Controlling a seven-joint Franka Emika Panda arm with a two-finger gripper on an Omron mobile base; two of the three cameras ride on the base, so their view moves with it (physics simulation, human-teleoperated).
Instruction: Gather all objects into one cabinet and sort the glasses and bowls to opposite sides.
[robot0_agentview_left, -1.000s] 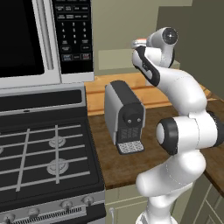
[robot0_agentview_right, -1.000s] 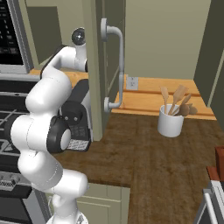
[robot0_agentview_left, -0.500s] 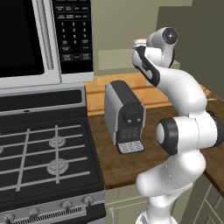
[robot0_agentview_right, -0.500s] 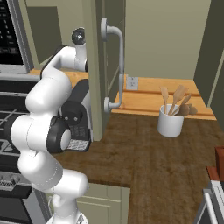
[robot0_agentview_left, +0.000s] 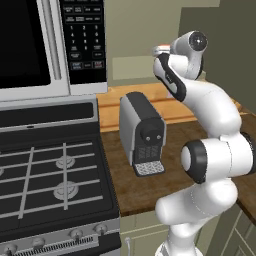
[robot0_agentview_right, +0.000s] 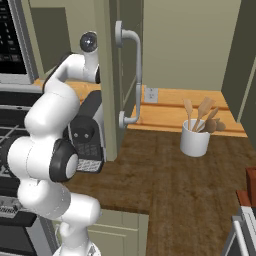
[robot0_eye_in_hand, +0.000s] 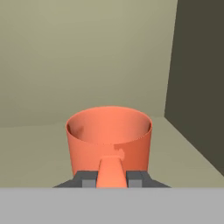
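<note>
You see the olive-green cabinet (robot0_agentview_right: 112, 75) standing open above the wooden tabletop (robot0_agentview_right: 170, 175), with its pale green shelf (robot0_eye_in_hand: 39, 144) reaching back to the rear wall. On that shelf, near the cabinet's dark right wall, sits the orange-red mug (robot0_eye_in_hand: 109, 140), upright. The claw (robot0_eye_in_hand: 111, 178) is clamped on the mug's handle.

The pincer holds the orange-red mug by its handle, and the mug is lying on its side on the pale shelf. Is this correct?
Not quite. The pincer does hold the orange-red mug by its handle, but the mug stands upright, with its open mouth facing up, over the pale shelf. The hand view shows this.
</note>
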